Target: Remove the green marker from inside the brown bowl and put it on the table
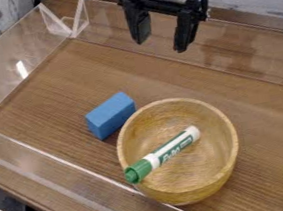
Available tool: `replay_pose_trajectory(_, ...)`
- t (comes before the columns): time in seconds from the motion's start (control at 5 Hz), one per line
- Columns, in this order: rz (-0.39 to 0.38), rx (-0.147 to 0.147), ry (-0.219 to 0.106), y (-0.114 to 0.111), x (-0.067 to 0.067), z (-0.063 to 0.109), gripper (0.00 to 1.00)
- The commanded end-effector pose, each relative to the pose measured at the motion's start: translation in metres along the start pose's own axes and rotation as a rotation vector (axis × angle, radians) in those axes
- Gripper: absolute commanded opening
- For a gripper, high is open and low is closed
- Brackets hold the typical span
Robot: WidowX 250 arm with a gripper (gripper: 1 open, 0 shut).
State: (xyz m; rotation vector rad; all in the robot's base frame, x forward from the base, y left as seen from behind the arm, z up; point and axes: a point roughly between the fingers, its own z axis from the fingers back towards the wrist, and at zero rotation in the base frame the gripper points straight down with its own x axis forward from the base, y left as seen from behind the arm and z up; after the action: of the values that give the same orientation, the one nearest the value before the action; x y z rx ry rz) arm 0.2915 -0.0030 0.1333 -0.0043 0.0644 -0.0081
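Marker [169, 153] lies slanted inside bowl [180, 148], green cap at its near-left rim; likely light, rigid, smooth, prone to rolling; best pinched mid-barrel; gripper [162, 28] spread, empty, well behind bowl above table [167, 73].

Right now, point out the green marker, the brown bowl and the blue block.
green marker [167, 153], camera view, middle of the white barrel.
brown bowl [218, 116], camera view, right rim.
blue block [109, 114], camera view, top face.

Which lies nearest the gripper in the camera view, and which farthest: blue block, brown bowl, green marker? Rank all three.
From the gripper, jaws open, at the top:
1. Blue block, mid-table, left of the bowl.
2. Brown bowl, near right; its rim reaches closer than the marker.
3. Green marker, lying inside the bowl.
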Motion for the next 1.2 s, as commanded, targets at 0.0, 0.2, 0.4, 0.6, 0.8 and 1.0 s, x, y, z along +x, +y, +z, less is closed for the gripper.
replay_pose_trajectory(0.0, 0.0, 0.001, 0.01, -0.006, -0.011, -0.005, 1.0)
replay_pose_trajectory(0.2, -0.029, -0.002, -0.013, -0.019, -0.036, -0.01, 1.0)
replay_pose_trajectory(0.4, -0.037, -0.001, -0.013, -0.026, -0.046, -0.012, 1.0)
replay_pose_trajectory(0.6, -0.045, 0.001, -0.018, -0.031, -0.054, -0.015, 1.0)
replay_pose_trajectory(0.8, -0.051, 0.002, -0.019, -0.034, -0.06, -0.018, 1.0)
replay_pose_trajectory(1.0, -0.061, 0.002, -0.034, -0.039, -0.068, -0.025, 1.0)
